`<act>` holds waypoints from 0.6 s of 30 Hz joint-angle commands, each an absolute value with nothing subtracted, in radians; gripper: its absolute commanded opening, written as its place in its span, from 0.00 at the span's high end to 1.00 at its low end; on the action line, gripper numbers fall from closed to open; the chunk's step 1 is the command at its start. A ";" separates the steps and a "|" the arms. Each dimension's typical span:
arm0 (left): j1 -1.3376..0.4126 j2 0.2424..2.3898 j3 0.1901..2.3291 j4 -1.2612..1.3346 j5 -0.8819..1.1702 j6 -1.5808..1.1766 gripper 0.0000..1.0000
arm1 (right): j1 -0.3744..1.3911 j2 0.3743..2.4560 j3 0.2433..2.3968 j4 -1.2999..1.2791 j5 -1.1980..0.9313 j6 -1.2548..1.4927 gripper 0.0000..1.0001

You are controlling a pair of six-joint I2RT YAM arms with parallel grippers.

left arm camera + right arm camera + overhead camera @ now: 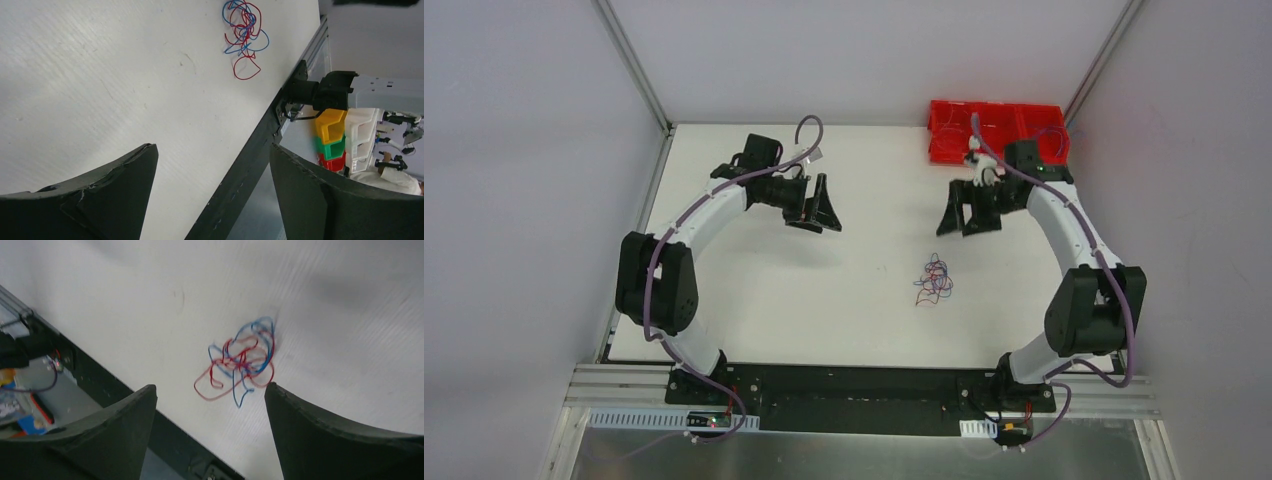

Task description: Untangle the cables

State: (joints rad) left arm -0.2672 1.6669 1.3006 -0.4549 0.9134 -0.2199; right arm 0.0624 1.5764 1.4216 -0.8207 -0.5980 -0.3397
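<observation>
Even, diffuse light from above keeps the white bench [824, 300] bright and slightly washed out, with only faint, soft-edged shadows. The left wrist view is sharp, showing the bench's grain and the cables [244, 35] crisply, while the right wrist view is soft and smeared. Up close, the left tool [211, 148] and the right tool [209, 386] come out near-black and underexposed, with little surface detail.

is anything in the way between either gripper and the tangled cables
Nothing visible. The cables lie alone on the white table, between the open left gripper and open right gripper; both wrist views show only bare surface up to the tangle. The red bin sits at the far edge, off the path.
</observation>
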 commanded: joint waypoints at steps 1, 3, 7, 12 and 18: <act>-0.290 1.629 1.283 -0.463 0.900 -0.174 0.16 | 0.119 1.506 1.194 -0.963 -0.573 -0.507 0.18; -0.294 1.626 1.278 -0.463 0.901 -0.169 0.16 | 0.148 1.469 1.105 -0.866 -0.535 -0.485 0.18; -0.295 1.624 1.266 -0.465 0.892 -0.159 0.15 | 0.231 1.519 1.027 -0.709 -0.438 -0.430 0.17; -0.295 1.601 1.250 -0.493 0.875 -0.139 0.15 | 0.292 1.633 1.025 -0.612 -0.333 -0.395 0.41; -0.293 1.542 1.236 -0.514 0.884 -0.115 0.17 | 0.299 1.589 1.070 -0.631 -0.442 -0.446 1.00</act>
State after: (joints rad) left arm -0.2935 1.6279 1.2446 -0.4885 0.8780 -0.1635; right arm 0.2962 1.6501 1.0180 -0.6537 -0.3828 -0.4103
